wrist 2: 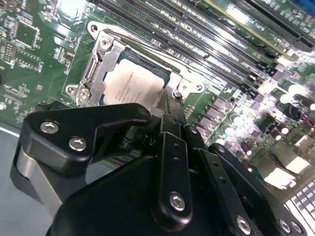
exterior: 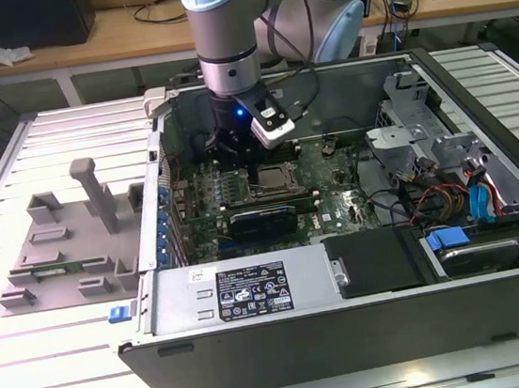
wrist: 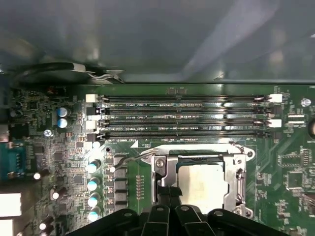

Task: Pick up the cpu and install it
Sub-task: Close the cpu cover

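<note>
The cpu point(wrist: 202, 182), a flat square chip with a silver top, lies flat inside the metal-framed socket point(wrist: 237, 169) on the green motherboard. In the second wrist view the cpu point(wrist 2: 132, 86) sits within the socket frame point(wrist 2: 104, 56). My gripper point(wrist: 170, 194) hangs low over the socket's edge, its black fingers drawn together with nothing between them. Its tips point(wrist 2: 170, 105) stand just beside the chip's rim. In the exterior view the gripper point(exterior: 249, 170) reaches down into the open computer case above the socket point(exterior: 277, 180).
Several long memory slots point(wrist: 187, 115) run beside the socket. The case walls point(exterior: 353, 334) surround the board, with a power supply point(exterior: 243, 291) in front and drive bays with cables point(exterior: 459, 198) on the exterior view's right. A grey fixture tray point(exterior: 67, 246) lies outside on that view's left.
</note>
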Available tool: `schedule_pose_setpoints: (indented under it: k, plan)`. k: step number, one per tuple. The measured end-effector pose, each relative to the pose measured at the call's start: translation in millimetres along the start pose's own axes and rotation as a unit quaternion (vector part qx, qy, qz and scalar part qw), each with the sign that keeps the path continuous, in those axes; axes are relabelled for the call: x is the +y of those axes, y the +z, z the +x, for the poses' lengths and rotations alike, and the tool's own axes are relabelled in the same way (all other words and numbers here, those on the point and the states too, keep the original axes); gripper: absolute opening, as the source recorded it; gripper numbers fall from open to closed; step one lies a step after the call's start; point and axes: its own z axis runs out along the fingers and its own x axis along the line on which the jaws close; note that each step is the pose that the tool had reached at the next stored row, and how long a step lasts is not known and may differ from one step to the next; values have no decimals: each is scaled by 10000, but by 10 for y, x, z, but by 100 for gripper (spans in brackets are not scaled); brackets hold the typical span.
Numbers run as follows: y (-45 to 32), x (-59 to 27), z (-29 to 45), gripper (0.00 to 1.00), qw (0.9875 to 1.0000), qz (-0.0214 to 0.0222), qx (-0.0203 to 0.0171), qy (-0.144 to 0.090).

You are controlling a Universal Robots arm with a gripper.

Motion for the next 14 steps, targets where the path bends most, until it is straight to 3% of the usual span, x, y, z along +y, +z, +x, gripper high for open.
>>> schedule_pose_setpoints:
  k: [4,8,10,12,14]
  plan:
    - [-181,-7,-10,11,10000,1,0,0]
    - [-189,-8,-17,11,10000,7,1,-1]
    - [-184,-7,-85,11,10000,6,0,1]
    - [-177,-5,-209,11,10000,6,0,0]
    - [-174,-4,-266,11,10000,6,0,-1]
